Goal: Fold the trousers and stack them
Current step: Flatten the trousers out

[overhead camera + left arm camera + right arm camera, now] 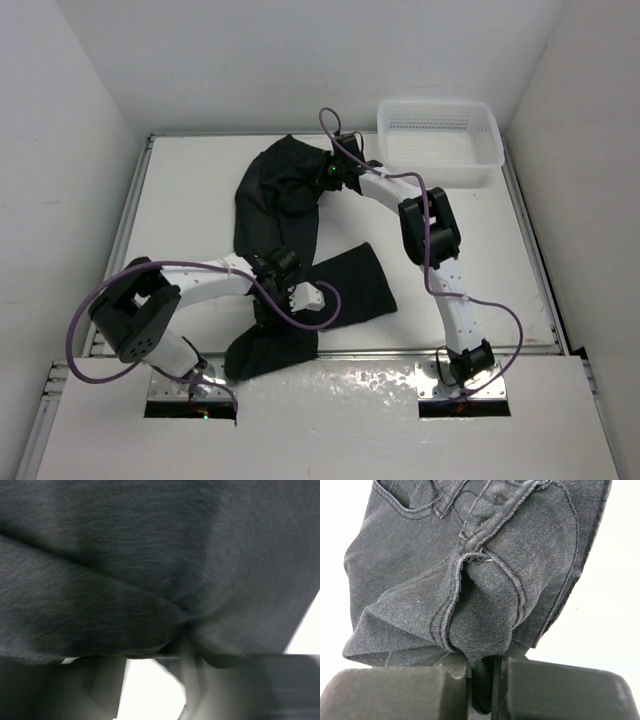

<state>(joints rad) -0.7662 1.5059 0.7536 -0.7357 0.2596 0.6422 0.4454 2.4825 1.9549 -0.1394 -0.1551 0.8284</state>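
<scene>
- Top external view: the black trousers (280, 200) sprawl over the white table (480, 260), from far centre down to the near edge.
- My right gripper (333, 172) sits at their far end, just left of the white basket (440, 140); its wrist view shows the jaws pinching a seamed fold.
- My left gripper (282, 290) is down on the legs. Blurred cloth fills its wrist view, so I cannot tell its grip.

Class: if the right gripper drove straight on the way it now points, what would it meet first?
Almost certainly the trousers: the right gripper is shut on a seamed fold, and bunched black fabric fills the path directly ahead.
</scene>
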